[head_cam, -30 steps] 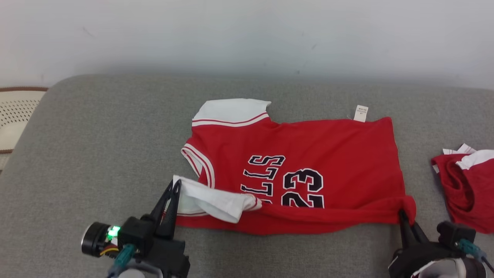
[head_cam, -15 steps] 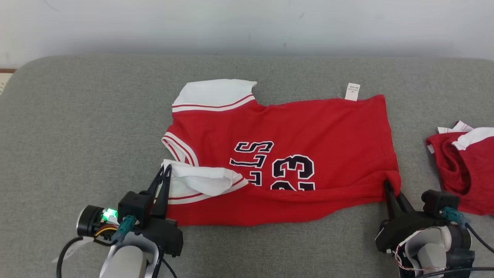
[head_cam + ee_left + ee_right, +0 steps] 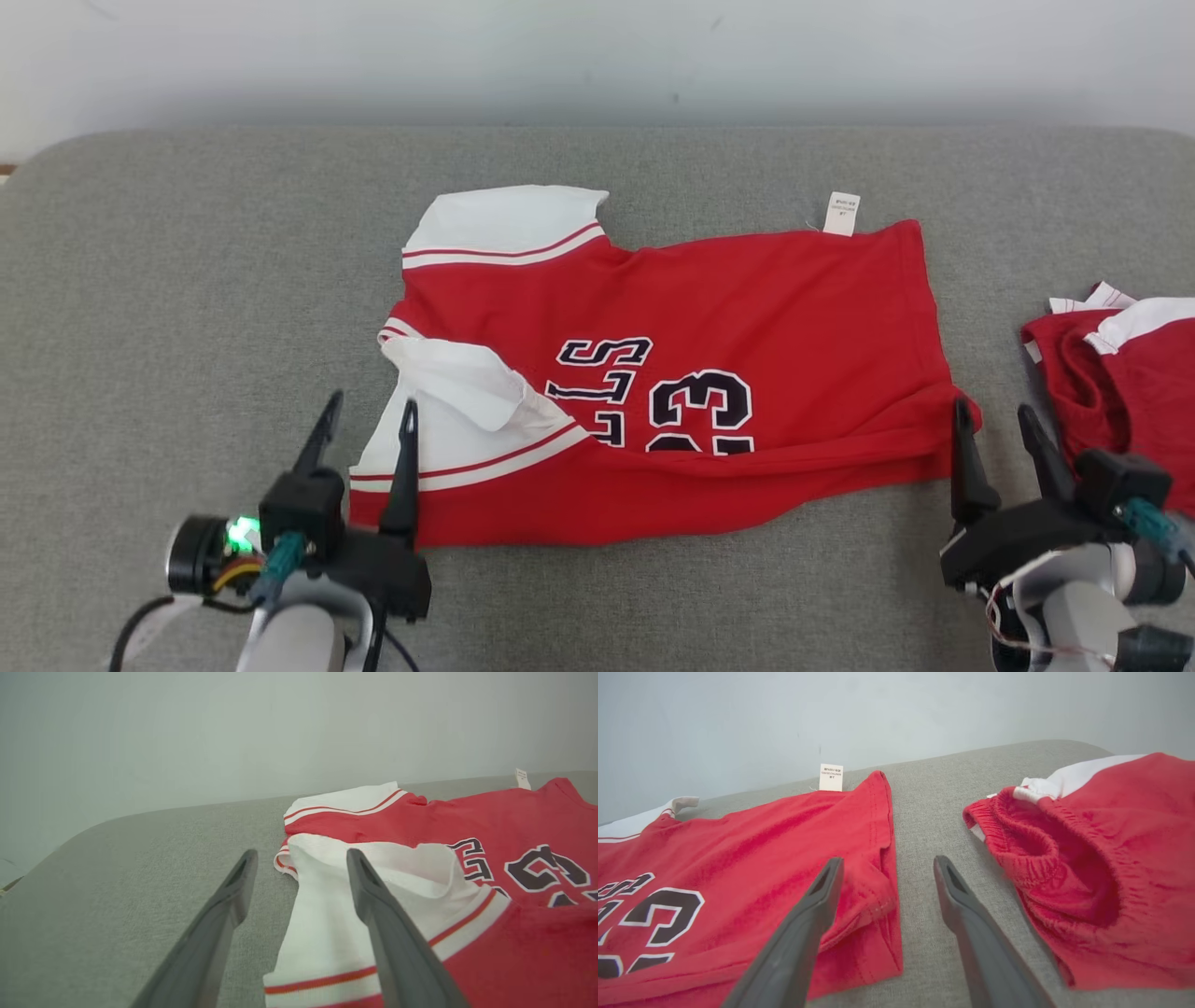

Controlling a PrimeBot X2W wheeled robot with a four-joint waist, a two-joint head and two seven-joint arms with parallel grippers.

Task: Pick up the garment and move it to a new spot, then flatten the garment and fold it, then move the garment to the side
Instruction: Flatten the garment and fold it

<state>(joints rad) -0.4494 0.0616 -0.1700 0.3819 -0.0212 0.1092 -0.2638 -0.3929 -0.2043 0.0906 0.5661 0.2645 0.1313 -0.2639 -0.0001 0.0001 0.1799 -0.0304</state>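
garment: red jersey [image 3: 709,308] lies spread on the grey cushion [image 3: 187,280], mid head view; the near long edge is turned over and hides the lower part of the lettering.
long axis: runs left to right across the cushion, sleeves and neck to the robot's left, hem and care tag [image 3: 842,213] to its right.
left gripper [image 3: 372,403]: fingers apart, holding nothing; at the near left corner, one finger over the white sleeve [image 3: 457,383] band, the other over bare cushion.
right gripper [image 3: 991,408]: fingers apart, empty; at the near right hem corner, inner finger by the corner, outer over bare cushion.
bearing: jersey lies ahead and inward of both; each arm is nearest its own end.
neighbours: red shorts [image 3: 1130,373] just right of the right gripper, apart from the jersey.
in the way: shorts could snag on an outward swing; the rumpled sleeve likely needs smoothing.
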